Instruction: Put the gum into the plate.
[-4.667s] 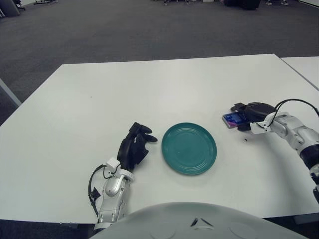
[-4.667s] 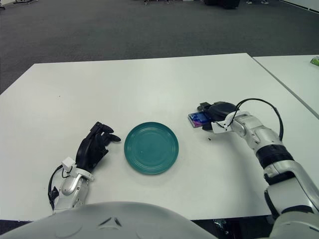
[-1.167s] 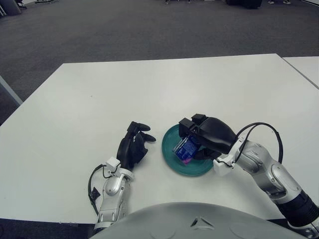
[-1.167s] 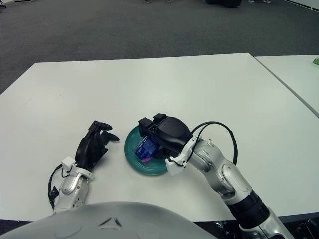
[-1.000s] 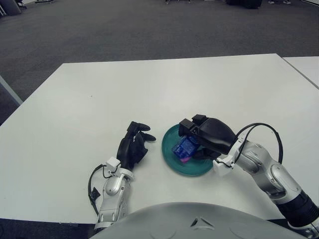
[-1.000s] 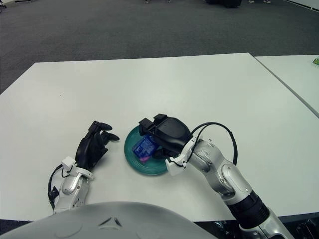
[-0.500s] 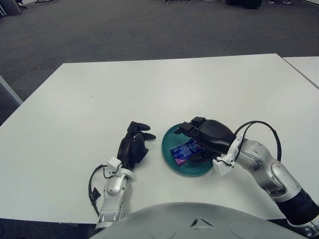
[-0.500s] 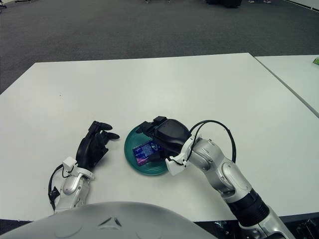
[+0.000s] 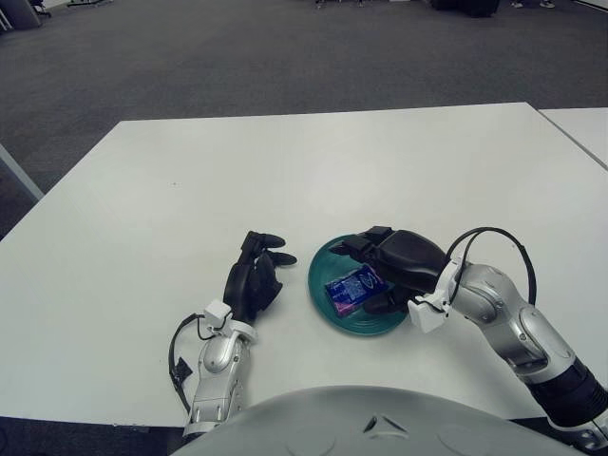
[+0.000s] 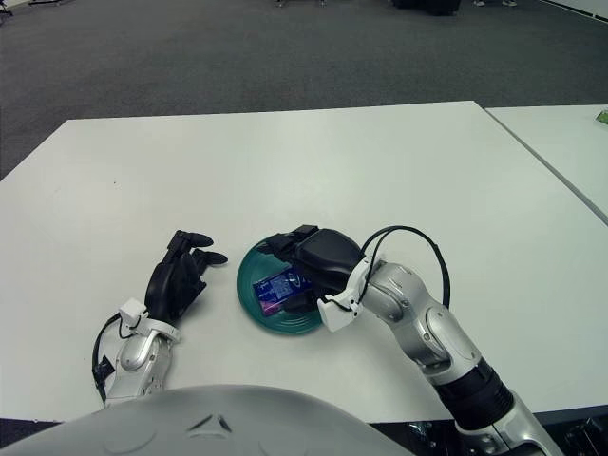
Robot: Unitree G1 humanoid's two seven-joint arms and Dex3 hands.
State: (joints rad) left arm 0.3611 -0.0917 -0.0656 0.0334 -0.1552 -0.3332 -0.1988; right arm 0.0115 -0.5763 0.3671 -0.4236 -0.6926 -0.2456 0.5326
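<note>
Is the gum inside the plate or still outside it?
Inside: the gum lies flat on the green plate, with the right hand just beside it.

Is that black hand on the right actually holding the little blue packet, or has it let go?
It looks let go: the gum lies flat in the plate, the right hand open just beside it. The left hand holds nothing.

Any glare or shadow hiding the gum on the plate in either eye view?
Left eye view: no glare on the gum; the right robot hand shades the plate beside it. Right eye view: gum label stays readable as blue and purple, soft shadow only under the hand. The left robot hand shows left of the plate.
</note>
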